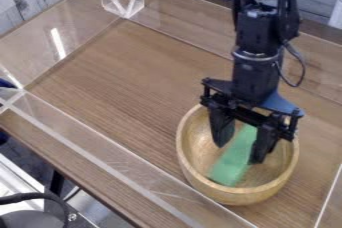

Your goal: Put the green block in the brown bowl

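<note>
Gripper (pixel 246 137) pointing down, fingers spread; green block (pixel 235 164) in brown bowl (pixel 195 162)

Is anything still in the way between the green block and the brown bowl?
No. The green block already lies inside the brown bowl, leaning toward its floor. The gripper hangs right over it, jaws open, with the block's upper end visible between them.

Wooden tabletop (pixel 120 82) with clear acrylic walls (pixel 80 142) around it

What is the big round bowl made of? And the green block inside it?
The brown bowl looks like wood, light and matte, with faint grain on its thick rim. The green block could be painted wood or plastic: plain, even bright green, too blurry to tell.
</note>
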